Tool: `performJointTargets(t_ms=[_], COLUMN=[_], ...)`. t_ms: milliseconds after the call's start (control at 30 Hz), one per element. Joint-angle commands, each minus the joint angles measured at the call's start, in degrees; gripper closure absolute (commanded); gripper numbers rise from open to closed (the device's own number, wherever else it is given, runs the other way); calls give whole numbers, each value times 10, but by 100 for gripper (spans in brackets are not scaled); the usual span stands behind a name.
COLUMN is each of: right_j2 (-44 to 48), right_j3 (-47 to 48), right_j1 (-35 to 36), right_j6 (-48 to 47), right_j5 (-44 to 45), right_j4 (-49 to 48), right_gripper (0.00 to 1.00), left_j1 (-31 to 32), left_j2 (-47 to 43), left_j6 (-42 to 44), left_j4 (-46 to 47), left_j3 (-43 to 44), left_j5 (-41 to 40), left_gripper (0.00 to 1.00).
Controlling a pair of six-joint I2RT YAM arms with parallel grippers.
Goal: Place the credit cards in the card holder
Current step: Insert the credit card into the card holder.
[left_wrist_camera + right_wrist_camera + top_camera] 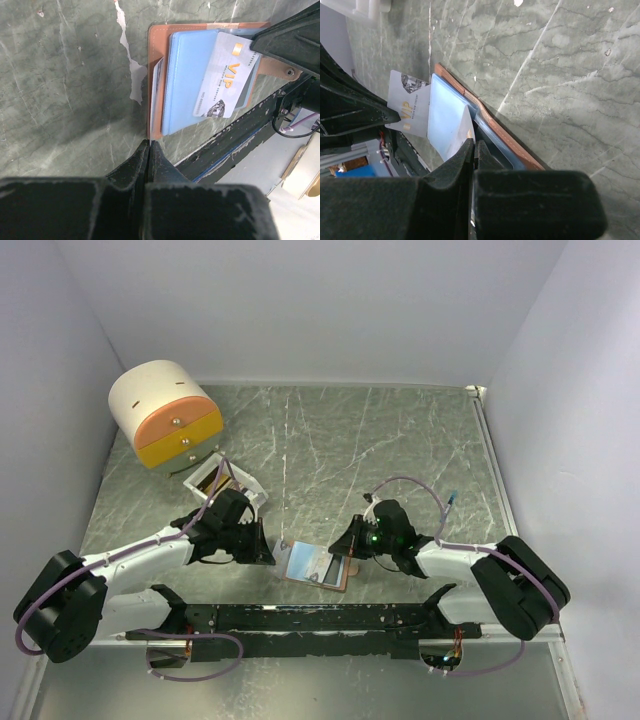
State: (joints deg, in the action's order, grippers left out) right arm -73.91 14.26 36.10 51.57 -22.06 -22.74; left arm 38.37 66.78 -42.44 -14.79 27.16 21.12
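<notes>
At your left jaws: clenched, tips touching the near corner of the card holder (187,85). A thin card (155,95) stands edge-on just there, held by the tips beside the holder's edge.

At your right jaws: clenched on the corner of a pale card (461,131), which lies over the blue lining.

Card holder: open flat, blue side up, on the counter (380,440) at 6 o'clock of its middle. Seen from overhead, your left jaws sit at its 9 o'clock and your right jaws at its 2 o'clock.

VIP card (225,75): white with orange lettering, lying tilted on the blue lining, one end reaching past the lining's edge.

Snap stud (290,72): on the salmon tab, beside your right jaws.

White box (250,485): open, at 10 o'clock of the holder, just beyond your left wrist.

Drawer unit (165,415): round, cream top with orange and yellow fronts, at 10 o'clock of the counter, beyond the box.
</notes>
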Motion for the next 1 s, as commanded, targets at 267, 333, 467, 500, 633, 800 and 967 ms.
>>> performJointTargets(t_ms=[267,333,467,500,633,800,967], right_j2=[5,5,9,8,-1,-26,-38], right_j3=[13,14,13,13,16,27,33], right_j1=[6,6,6,6,6,7,7], right_j6=[-19,-20,-25,-26,-33,-43,-49], right_j5=[-1,-2,0,0,-4,-19,-20], right_j4=[13,18,27,28,27,15,10], right_gripper=[100,100,100,100,100,100,100], left_j1=[6,6,6,6,6,6,7], left_j2=[5,6,5,5,6,6,3], left_j6=[2,4,5,6,7,6,2], left_j4=[0,-1,-3,-4,-4,-3,-1], left_j3=[-10,-8,-6,-7,-5,-4,-7], left_j5=[-7,-8,-8,-8,-8,-7,-8], left_gripper=[93,93,93,93,93,93,93])
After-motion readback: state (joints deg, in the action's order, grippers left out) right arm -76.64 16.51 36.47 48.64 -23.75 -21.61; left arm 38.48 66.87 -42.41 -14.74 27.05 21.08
